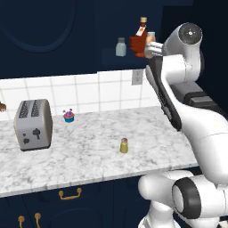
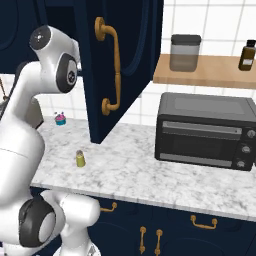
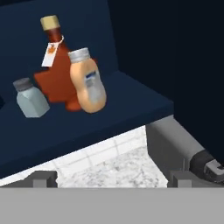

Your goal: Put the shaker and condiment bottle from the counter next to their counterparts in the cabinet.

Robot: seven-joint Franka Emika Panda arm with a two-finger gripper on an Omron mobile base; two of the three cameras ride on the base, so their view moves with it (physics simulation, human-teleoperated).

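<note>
With the peach condiment bottle (image 3: 89,82) standing on the cabinet shelf (image 3: 131,100) beside the maple-leaf bottle (image 3: 57,74), the gripper (image 3: 109,178), wide open and empty, should back straight out, then descend toward the yellow-green shaker (image 1: 124,145) at lower centre of the counter (image 1: 89,156).

toaster (image 1: 33,124) – silver, two slots, on the tabletop | cupcake (image 1: 68,116) – pink, near the tiled wall | toaster oven (image 2: 202,130) black | wooden shelf (image 2: 200,76) above it: grey-lidded jar (image 2: 185,52), dark bottle (image 2: 247,55) | wall outlet (image 1: 136,76)
</note>
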